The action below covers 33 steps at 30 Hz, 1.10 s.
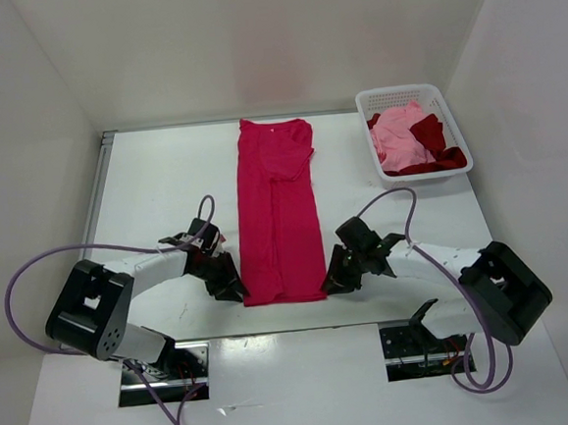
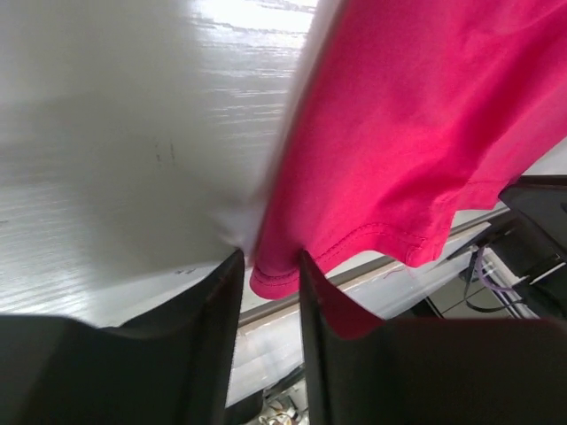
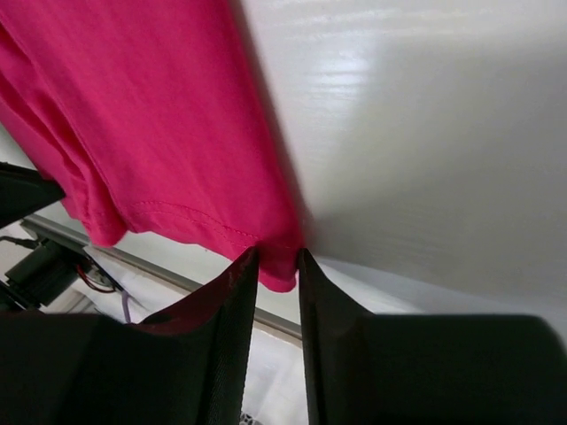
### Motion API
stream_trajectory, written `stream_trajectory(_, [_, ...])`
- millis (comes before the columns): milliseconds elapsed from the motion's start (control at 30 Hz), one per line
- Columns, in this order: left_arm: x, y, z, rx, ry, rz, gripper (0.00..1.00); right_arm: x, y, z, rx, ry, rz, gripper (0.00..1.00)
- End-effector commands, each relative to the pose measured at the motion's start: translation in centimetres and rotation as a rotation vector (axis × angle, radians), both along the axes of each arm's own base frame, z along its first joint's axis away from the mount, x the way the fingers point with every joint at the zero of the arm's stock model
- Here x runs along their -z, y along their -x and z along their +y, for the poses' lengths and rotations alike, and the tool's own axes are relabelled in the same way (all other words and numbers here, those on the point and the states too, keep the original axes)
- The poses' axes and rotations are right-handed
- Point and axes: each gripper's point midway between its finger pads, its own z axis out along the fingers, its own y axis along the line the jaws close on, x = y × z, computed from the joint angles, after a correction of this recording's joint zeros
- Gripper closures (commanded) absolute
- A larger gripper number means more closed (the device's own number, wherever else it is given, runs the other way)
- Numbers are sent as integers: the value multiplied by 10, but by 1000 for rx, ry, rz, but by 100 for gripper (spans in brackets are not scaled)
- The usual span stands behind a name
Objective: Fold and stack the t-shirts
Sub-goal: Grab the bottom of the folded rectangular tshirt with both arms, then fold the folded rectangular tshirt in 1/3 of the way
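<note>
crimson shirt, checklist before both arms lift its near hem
1. crimson-pink shirt lies as a flat long strip: ok
2. left gripper straddles the near left hem corner: ok
3. right gripper straddles the near right hem corner: ok
4. both grips fully clamped: not yet
5. pale pink shirt and dark red shirt sit in the basket, off the fold path: ok

Crimson-pink t-shirt [image 1: 278, 213], a long flat central strip; pale pink t-shirt [image 1: 399, 136] and dark red t-shirt [image 1: 431, 134] crumpled in basket [image 1: 398, 91].
</note>
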Motion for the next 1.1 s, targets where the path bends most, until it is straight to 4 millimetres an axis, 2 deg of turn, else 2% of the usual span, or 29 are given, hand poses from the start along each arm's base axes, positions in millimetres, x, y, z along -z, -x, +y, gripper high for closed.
stream_trajectory(0, [8, 9, 4, 29, -19, 13, 63, 2, 4, 5, -13, -23, 0, 70])
stream_trajectory(33, [8, 9, 4, 29, -19, 13, 65, 4, 7, 6, -23, -16, 9, 74])
stream_trajectory(67, [9, 10, 3, 32, -12, 25, 72, 4, 7, 6, -24, -16, 9, 79])
stream_trajectory(133, [8, 11, 2, 42, -4, 24, 81, 3, 11, 9, -37, -22, 14, 90])
stream_trajectory(200, [5, 17, 1, 61, 2, 32, 95, 1, 19, 12, -61, -26, 17, 96])
stream_trajectory(233, [5, 23, 3, 63, 5, 48, 98, -3, 23, 15, -62, -35, 21, 98])
stream_trajectory(300, [3, 36, 7, 88, 13, 57, 100, -2, 41, 20, -69, -37, 59, 100])
stream_trajectory(333, [-4, 42, 5, 94, 35, 74, 100, -5, 57, 25, -113, -36, 72, 100])
stream_trajectory(400, [-19, 58, 4, 108, 64, 89, 100, -6, 78, 18, -134, -3, 120, 100])
stream_trajectory(433, [-24, 61, 6, 108, 65, 87, 100, -21, 79, 22, -146, -35, 90, 100])
stream_trajectory(467, [-37, 58, 4, 110, 83, 41, 100, -26, 81, 19, -138, -39, 93, 100])
stream_trajectory(500, [-45, 63, 7, 110, 78, 55, 100, -34, 76, 19, -127, -44, 60, 100])
stream_trajectory(533, [-59, 50, 5, 89, 93, 15, 100, -48, 70, 15, -114, -51, 42, 100])
stream_trajectory(600, [-77, 32, 7, 54, 108, -36, 100, -56, 55, 10, -93, -45, 16, 100])
stream_trajectory(633, [-83, 23, 5, 52, 106, -58, 100, -66, 35, 7, -78, -49, -31, 100])
stream_trajectory(700, [-98, -14, 4, 13, 123, -128, 100, -66, 13, 3, -65, -20, -56, 100])
stream_trajectory(733, [-100, -27, 5, -6, 127, -145, 100, -81, -7, 10, -65, -40, -109, 100])
stream_trajectory(767, [-94, -41, 6, -17, 119, -137, 100, -74, -28, 5, -64, 4, -129, 100])
stream_trajectory(800, [-95, -61, 6, -24, 127, -183, 100, -74, -43, 4, -64, 19, -150, 100])
stream_trajectory(833, [-93, -88, 10, -58, 104, -199, 100, -87, -65, 6, -81, 30, -213, 100])
stream_trajectory(867, [-96, -109, 9, -68, 115, -248, 100, -76, -88, 1, -52, 61, -204, 100])
stream_trajectory(900, [-97, -122, 7, -67, 120, -266, 100, -88, -110, 4, -43, 51, -246, 100])
stream_trajectory(933, [-110, -149, 8, -85, 116, -327, 100, -89, -123, 3, -38, 48, -256, 100])
stream_trajectory(967, [-98, -168, 7, -102, 94, -321, 100, -77, -142, -4, -24, 70, -248, 100])
stream_trajectory(1000, [-98, -178, 5, -102, 94, -323, 100, -84, -160, -4, -15, 68, -273, 100])
stream_trajectory(1033, [-86, -192, 2, -102, 93, -317, 100, -83, -170, -6, -13, 75, -277, 100])
stream_trajectory(1067, [-93, -211, 2, -110, 82, -352, 100, -77, -189, -11, -4, 91, -274, 100])
